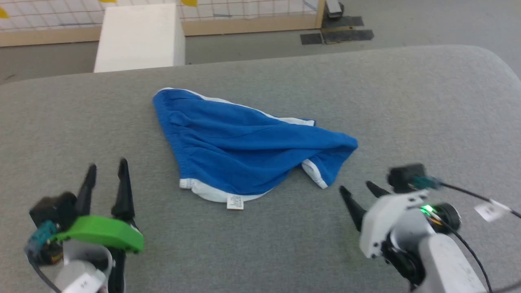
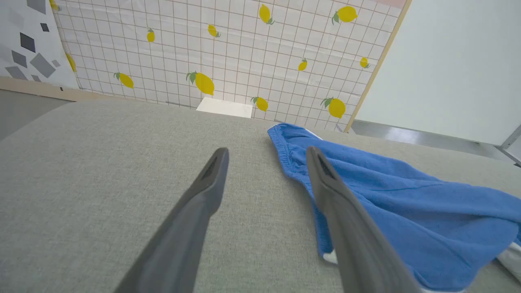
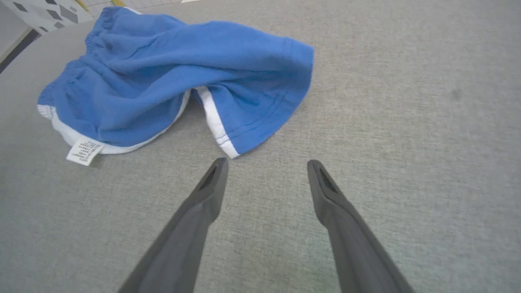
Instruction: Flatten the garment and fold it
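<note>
Garment: the blue shorts [image 1: 244, 150] are seen crumpled at the middle of the grey padded table [image 1: 407, 101], waistband towards 9 o'clock and the leg hems bunched towards 4 o'clock. A white tag [image 1: 235, 202] is turned out at 6 o'clock.
Left gripper: the left gripper [image 1: 108, 164] is held at 8 o'clock of the garment with its jaws spread wide and nothing between them.
Right gripper: the right gripper [image 1: 357, 186] is held at 4 o'clock, just short of the white-striped hem, with its jaws equally wide and nothing held.
Risk, layers: both layers could be pinched together at the doubled hem, so the bunch would be dragged rather than opened.
Risk, sliding: the whole garment may be pulled across the table if one side alone is tugged (the cloth looks light and loose).
Risk, creases: wrinkles would be trapped if folding were begun before flattening.
Containers: a white block [image 1: 138, 36] is seen beyond the far edge at 11 o'clock; whether it is a container, or what it holds, cannot be told.
</note>
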Tool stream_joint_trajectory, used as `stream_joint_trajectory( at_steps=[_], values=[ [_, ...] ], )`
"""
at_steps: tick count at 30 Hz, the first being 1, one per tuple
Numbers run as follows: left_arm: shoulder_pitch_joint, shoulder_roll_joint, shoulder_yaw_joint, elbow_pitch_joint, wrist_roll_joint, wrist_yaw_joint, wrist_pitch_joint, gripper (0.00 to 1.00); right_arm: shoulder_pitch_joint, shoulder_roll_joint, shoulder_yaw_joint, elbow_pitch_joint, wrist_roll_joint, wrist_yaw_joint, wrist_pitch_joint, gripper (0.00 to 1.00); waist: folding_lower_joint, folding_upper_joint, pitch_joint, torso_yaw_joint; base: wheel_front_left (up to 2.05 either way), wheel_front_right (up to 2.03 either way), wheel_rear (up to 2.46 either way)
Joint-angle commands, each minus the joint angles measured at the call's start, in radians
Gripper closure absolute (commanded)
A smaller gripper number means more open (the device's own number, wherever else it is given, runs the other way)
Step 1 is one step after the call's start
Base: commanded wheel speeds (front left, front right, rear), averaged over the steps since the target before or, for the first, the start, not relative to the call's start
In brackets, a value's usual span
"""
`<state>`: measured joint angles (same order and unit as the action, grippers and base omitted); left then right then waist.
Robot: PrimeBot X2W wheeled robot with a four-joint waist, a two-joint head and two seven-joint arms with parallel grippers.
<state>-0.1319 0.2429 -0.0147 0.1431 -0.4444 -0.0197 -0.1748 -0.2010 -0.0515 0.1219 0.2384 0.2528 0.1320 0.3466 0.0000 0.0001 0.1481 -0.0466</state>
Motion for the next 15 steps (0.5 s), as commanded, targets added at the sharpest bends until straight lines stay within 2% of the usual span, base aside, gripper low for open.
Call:
stream_joint_trajectory(
  at_steps=[1,5,15],
  values=[
    [0.033,-0.011,-0.003,-0.023,-0.011,0.009,0.006,0.00,-0.049,0.001,0.035,0.011,-0.025,-0.001,0.033,0.00,0.0000,-0.0001,-0.019,0.038,0.00,0.00,0.00],
    [0.081,-0.030,-0.016,-0.063,-0.023,0.016,0.024,0.00,-0.134,0.001,0.096,0.082,-0.070,-0.001,0.093,0.00,0.0000,-0.0001,0.001,0.061,0.00,0.00,0.00],
    [0.068,-0.031,-0.039,-0.074,-0.039,0.003,0.048,0.00,-0.257,0.001,0.108,0.310,-0.134,-0.001,0.142,0.00,0.0000,-0.0001,0.036,0.115,0.00,0.00,0.00]
  ],
)
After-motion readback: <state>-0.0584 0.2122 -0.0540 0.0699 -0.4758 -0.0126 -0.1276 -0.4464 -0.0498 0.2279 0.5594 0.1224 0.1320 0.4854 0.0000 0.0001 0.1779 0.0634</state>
